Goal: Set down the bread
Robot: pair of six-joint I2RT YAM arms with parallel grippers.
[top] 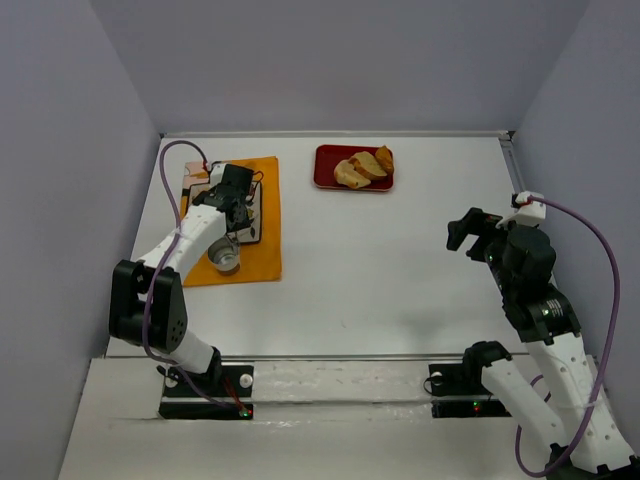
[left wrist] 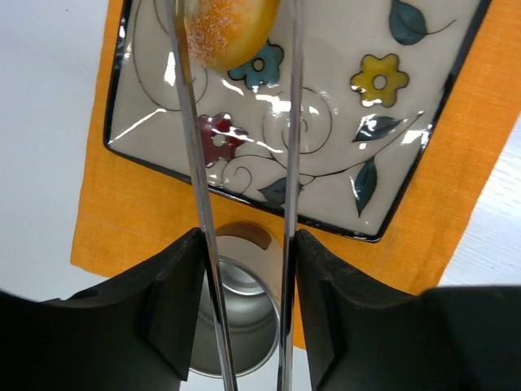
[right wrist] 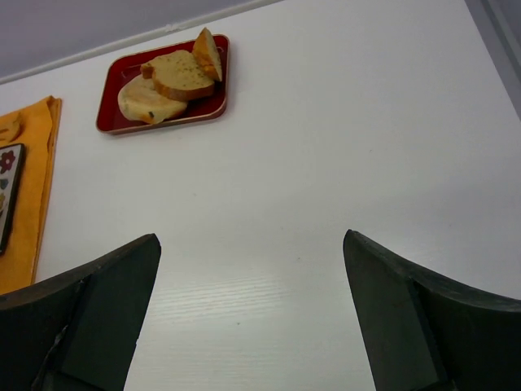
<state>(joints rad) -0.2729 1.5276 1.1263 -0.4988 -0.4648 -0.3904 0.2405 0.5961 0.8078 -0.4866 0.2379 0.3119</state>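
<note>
At the table's [top: 380, 280] far left, an orange mat [left wrist: 122, 212] carries a square plate [left wrist: 342, 138] painted with flowers and leaves, and a metal cup [left wrist: 244, 326] stands on the mat just beside the plate's near edge. Left arm reaches over the mat, with the left gripper [left wrist: 247, 244] above the cup and plate. Its two dark fingers [left wrist: 175, 285] press from either side on the thin metal arms of a pair of tongs [left wrist: 195, 163], so this gripper is grasping the tongs. The tongs run forward from the fingers across the plate. Bread [left wrist: 232, 28], a round, sugar-dusted piece, sits between the tong tips over the plate's far part, at the top edge of the left wrist view. Whether the tips pinch it or it rests on the plate cannot be told. Farther right, near the back wall and well apart from the mat, a red tray [top: 325, 170] holds several slices [top: 362, 168] leaning on one another. Right arm stands at the right side of the table, well apart from both tray and mat. The right gripper [right wrist: 251, 240] hangs above bare tabletop with its fingers spread wide and nothing between them.
</note>
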